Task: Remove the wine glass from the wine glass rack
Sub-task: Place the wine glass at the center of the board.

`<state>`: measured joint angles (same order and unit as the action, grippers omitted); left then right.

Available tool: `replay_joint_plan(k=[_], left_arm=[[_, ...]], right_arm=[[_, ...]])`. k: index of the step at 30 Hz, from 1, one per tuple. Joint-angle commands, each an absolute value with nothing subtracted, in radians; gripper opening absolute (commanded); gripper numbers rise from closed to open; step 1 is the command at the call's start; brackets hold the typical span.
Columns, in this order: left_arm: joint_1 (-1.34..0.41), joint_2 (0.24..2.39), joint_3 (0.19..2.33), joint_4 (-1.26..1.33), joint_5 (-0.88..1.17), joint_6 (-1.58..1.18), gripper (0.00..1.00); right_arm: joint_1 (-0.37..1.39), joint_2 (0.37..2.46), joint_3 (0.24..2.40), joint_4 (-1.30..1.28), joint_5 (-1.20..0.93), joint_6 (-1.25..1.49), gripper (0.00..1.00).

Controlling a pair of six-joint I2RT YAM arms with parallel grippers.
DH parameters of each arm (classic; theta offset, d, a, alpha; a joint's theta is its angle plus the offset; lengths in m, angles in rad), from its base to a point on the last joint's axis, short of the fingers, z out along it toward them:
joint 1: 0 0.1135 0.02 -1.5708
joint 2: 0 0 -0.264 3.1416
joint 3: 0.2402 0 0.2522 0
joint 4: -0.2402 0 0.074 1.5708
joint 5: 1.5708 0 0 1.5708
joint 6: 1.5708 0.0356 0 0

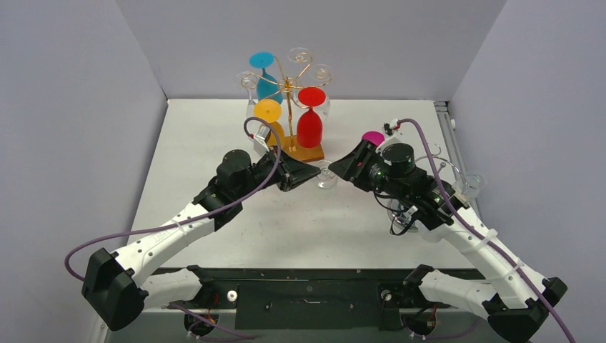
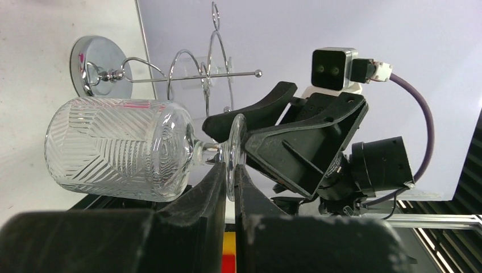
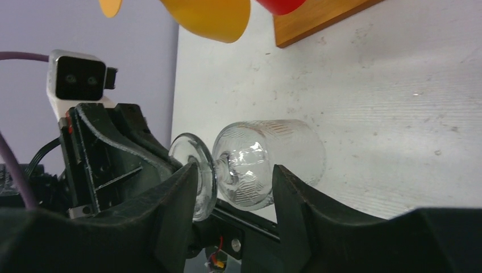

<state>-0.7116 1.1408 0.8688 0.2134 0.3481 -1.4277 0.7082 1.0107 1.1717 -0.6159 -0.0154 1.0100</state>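
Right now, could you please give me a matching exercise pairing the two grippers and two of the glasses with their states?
Things:
1. clear wine glass
2. red wine glass
3. left gripper
4. right gripper

States:
A. open, fingers astride the foot
B. hanging upside down on the wine glass rack
C. pinching the clear glass's foot
D. held upside down, off the rack

Pairs: 1-D, 2-B, 3-C, 4-A

Wine glass rack point(image 3: 324, 14) cut off above its base; yellow glass point(image 3: 210, 20) cropped too.
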Motion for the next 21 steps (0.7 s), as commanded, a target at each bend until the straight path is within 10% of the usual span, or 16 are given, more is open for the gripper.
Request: replay_joint_plan(k=[1,14,18,21], left_arm=[[-0.708,1.120,0.875,0.416,0.347,-1.481,0.00],[-0.710,1.096,0.850,0.432,0.340,-1.490,0.00],[-0.709,1.084,0.840,0.438,0.332,-1.482,0.00],[-0.710,1.064,0.848,0.409,0.311,-1.447,0.21]], right_arm=[[0.687,0.993,1.119,-0.439,-0.189,1.045,0.43],[0.649,0.993,1.061,-0.309,-0.313,1.128,0.00],[0.643,1.006,1.061,-0.270,-0.348,1.154,0.00],[0.634,1.004,1.057,-0.225,-0.369,1.192,0.00]])
